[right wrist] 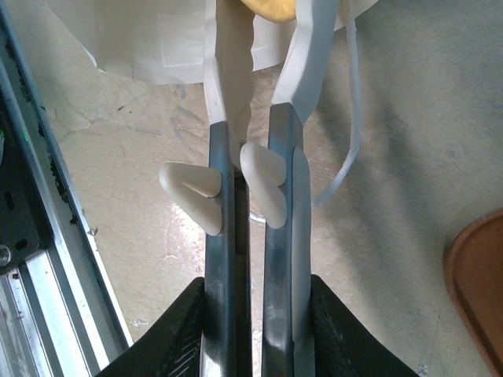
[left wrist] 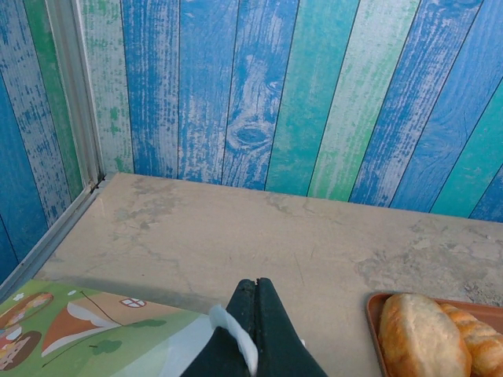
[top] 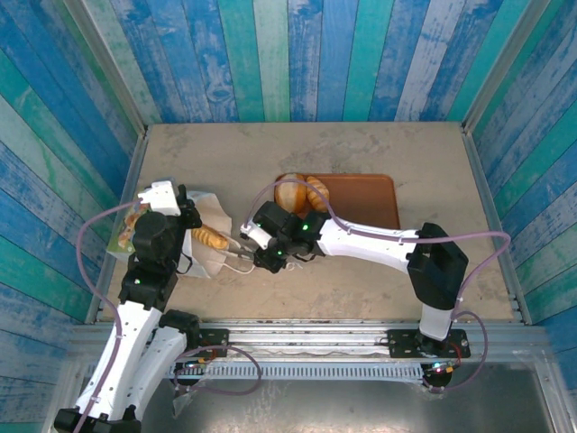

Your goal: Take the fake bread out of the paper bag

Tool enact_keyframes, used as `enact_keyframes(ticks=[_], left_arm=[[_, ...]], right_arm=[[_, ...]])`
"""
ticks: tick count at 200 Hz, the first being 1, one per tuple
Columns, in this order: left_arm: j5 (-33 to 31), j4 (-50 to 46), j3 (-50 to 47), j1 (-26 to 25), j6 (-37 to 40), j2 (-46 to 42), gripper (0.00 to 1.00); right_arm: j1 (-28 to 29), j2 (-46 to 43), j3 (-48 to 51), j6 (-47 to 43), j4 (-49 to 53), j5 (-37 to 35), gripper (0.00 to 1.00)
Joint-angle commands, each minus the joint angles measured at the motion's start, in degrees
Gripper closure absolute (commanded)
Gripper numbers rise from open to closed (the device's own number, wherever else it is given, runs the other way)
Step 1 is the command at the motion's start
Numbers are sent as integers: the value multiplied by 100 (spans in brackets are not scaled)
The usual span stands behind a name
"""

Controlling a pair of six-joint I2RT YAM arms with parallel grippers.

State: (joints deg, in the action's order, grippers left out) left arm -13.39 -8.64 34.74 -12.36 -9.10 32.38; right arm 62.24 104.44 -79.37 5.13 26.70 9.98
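The white paper bag (top: 209, 260) lies on its side at the left of the table, its green printed side (left wrist: 78, 330) facing up. My left gripper (left wrist: 257, 284) is shut on a white strip of the bag's rim (left wrist: 236, 334) and holds the mouth up. My right gripper (top: 260, 259) reaches into the bag's mouth with a pair of tongs. A ridged golden piece of fake bread (top: 212, 239) sits in the mouth, and its yellow end (right wrist: 271, 6) shows between the tips of the tongs. A white cord handle (right wrist: 350, 118) trails on the table beside the tongs.
A flat brown tray (top: 361, 194) sits behind the right arm with a round roll (top: 290, 191) and a croissant (top: 316, 189) at its left end; the roll (left wrist: 420, 334) also shows in the left wrist view. Painted plank walls ring the table. A metal rail (right wrist: 47, 259) runs along the near edge.
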Motion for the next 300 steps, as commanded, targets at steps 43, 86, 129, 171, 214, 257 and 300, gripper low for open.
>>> enact_keyframes(ticks=[43,86,129,171,214,257,300], left_arm=[[-34,69,-11,49,-83,-109,100],[-19,55,-11,45,-101,-127,100],[-15,56,-11,45,-84,-109,100],[-19,55,-2,58,-83,-53,100],[-1,65,-3,66,-83,-27,100],[20,78,6,83,-83,-13,100],[25,82,-2,91,-88,-30,100]], right_arm=[[43,-416,81,75,-393,-154,69],[38,-398,116,159,-437,-122,69],[44,-396,154,165,-463,-143,69],[41,-507,225,87,-506,-235,70],[38,-564,305,80,-569,-259,70],[38,-565,296,77,-624,-237,70],[43,-707,326,67,-631,-209,70]])
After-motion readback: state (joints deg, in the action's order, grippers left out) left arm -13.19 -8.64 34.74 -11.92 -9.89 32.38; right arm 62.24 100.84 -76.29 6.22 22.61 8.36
